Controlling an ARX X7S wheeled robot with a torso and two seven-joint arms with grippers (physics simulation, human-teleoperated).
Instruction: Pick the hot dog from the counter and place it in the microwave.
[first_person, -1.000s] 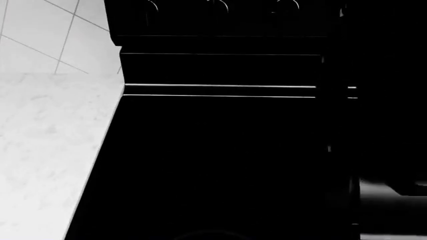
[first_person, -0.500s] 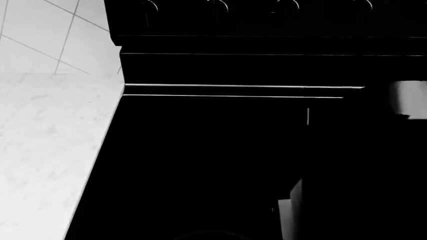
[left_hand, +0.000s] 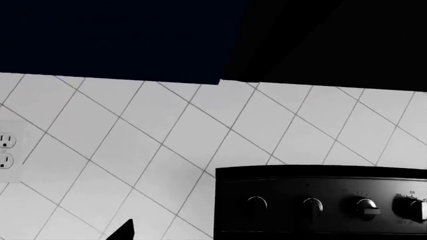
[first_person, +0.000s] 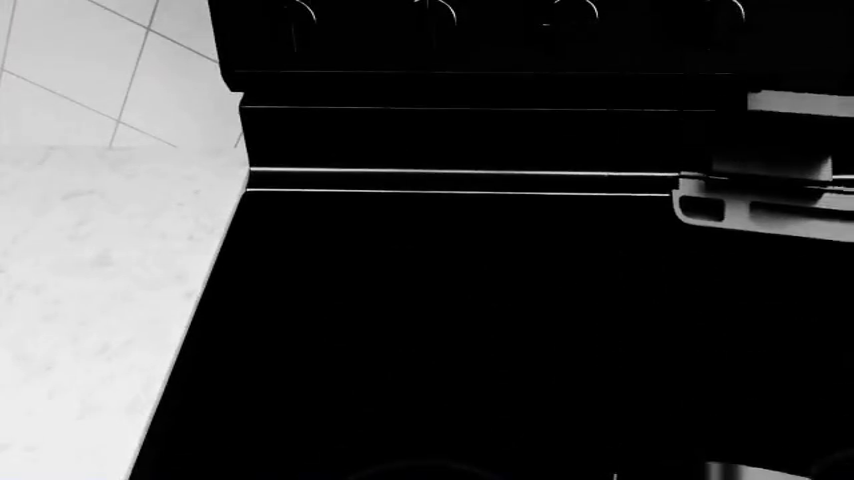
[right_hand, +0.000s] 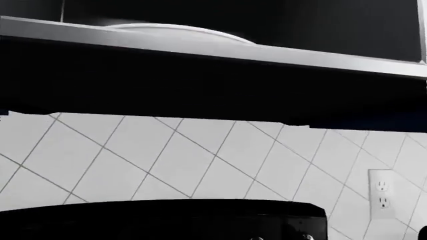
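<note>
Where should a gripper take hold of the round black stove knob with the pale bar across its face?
Pinch the raised pale bar on the round black knob, coming straight at the black control panel from its front. The bar seems to stick out and offer two flat sides, unlike the smooth round rim.

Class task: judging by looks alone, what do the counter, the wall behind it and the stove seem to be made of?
Counter: seemingly polished marble-like stone, white with faint grey veins.
Wall: probably glazed ceramic tile, white squares with thin grout lines.
Stove: apparently glossy black glass or enamel, with thin bright lines.
</note>
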